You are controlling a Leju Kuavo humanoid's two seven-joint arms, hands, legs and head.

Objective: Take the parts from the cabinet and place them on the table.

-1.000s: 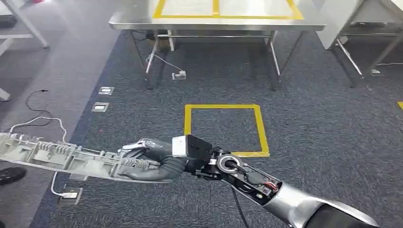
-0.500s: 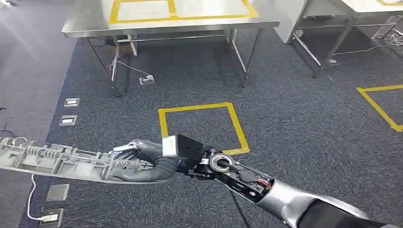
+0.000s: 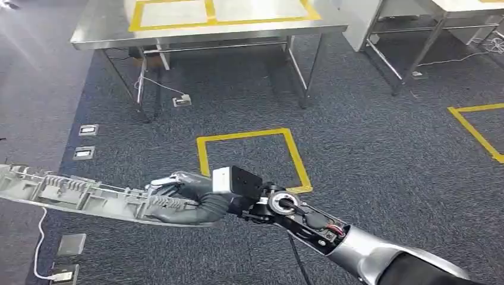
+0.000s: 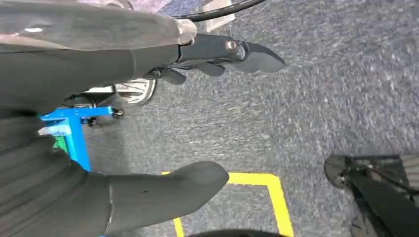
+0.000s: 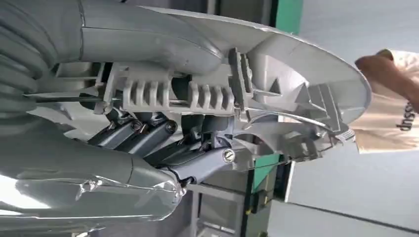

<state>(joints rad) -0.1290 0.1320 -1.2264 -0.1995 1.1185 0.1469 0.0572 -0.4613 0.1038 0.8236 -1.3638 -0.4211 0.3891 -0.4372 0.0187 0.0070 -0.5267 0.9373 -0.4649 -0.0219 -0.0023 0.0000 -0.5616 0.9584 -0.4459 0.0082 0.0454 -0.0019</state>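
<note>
Midway: long grey part (image 3: 89, 196) held level in right robot hand (image 3: 184, 199), fingers wrapped round one end, above carpet. Left robot hand (image 4: 148, 123) empty, fingers apart. Bench (image 3: 107, 35) ahead; keep part level, approach squarely.

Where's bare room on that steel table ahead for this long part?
The table top seen in the head view is bare: two yellow-taped rectangles side by side, nothing in them, plus a bare steel strip along the near edge. The right hand holds the part out over carpet. The far side is cut off.
</note>
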